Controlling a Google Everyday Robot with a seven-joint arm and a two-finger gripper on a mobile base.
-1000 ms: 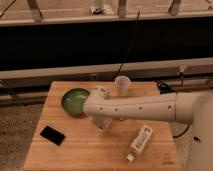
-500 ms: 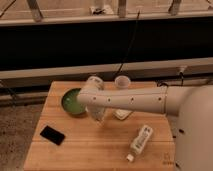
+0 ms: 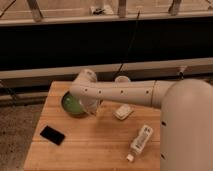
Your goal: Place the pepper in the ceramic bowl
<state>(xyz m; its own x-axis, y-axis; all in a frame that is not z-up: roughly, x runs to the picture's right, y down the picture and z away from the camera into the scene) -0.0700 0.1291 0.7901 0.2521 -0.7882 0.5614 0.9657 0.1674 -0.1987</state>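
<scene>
The white arm point(image 3: 125, 92) reaches left, wrist bent down (gripper point(image 3: 89, 107) low at its end).

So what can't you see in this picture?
- The pepper: not visible in the camera view; it may be behind the arm.
- The hand: at the ceramic bowl, hidden under the arm's wrist.
- The ceramic bowl: its right half is covered by the arm.
- The paper cup: only its rim shows above the arm.
- The bottle: its label is too blurred to read.

No legible text or labels.
</scene>
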